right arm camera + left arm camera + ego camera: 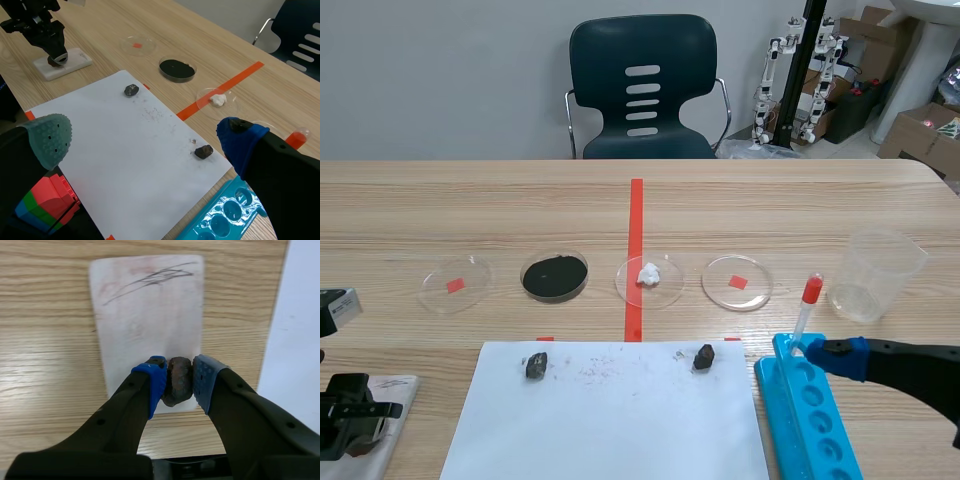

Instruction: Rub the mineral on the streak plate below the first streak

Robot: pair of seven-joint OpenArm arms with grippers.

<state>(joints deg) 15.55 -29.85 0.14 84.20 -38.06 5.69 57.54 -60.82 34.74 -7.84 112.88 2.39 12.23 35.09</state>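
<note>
The mineral (176, 386), a dark brownish lump, sat pinched between the blue pads of the left end effector (178, 375). The fingers had closed on it from both sides and left its underside free, probably so that a bare face could meet the plate. It hung over the near end of the streak plate (150, 325), a pale rectangular tile lying flat on the tabletop (45, 340). Whether it actually touched the tile could not be told. The first streak (150, 276), a thin dark scribble, crossed the plate's far end. The unmarked stretch between that scribble and the mineral looked like the intended place for the new rub.

Beside the plate lay a white sheet (610, 430) carrying two other dark specimens (536, 366) (704, 357), set well apart, apparently to keep the samples distinct. Beyond the sheet stood a row of shallow dishes (555, 275) and a clear beaker (875, 275).

The right end effector (145, 145) was spread wide and gripped nothing. It rested by the blue rack (810, 425) and the red-capped dropper (807, 305), well away from the plate. That seemed to leave the left arm room to work.
</note>
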